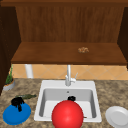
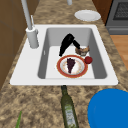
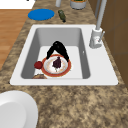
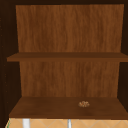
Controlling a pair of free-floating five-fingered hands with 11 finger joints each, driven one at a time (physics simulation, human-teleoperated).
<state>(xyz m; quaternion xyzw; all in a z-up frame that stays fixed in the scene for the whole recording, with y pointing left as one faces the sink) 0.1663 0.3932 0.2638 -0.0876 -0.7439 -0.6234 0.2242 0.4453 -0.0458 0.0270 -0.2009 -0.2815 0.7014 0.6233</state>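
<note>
1. Left hand (image 1: 17, 102): we see it hanging over the blue plate (image 1: 16, 114) on the counter, left of the sink (image 1: 40, 100); fingers curled downward, holding nothing.
2. Right hand (image 2: 67, 43): down inside the sink basin, fingers straight and reaching to the rim of the red-rimmed plate (image 2: 72, 66), which lies flat on the sink floor. It grips nothing.
3. On that plate we note a dark purple morsel (image 2: 71, 64); a small red ball (image 2: 88, 60) and a brown pastry (image 2: 82, 50) lie beside it.
4. Green bottle (image 2: 68, 110): lying on the counter; its label is unreadable.
5. White plate (image 1: 117, 116): on the counter to the right.
</note>
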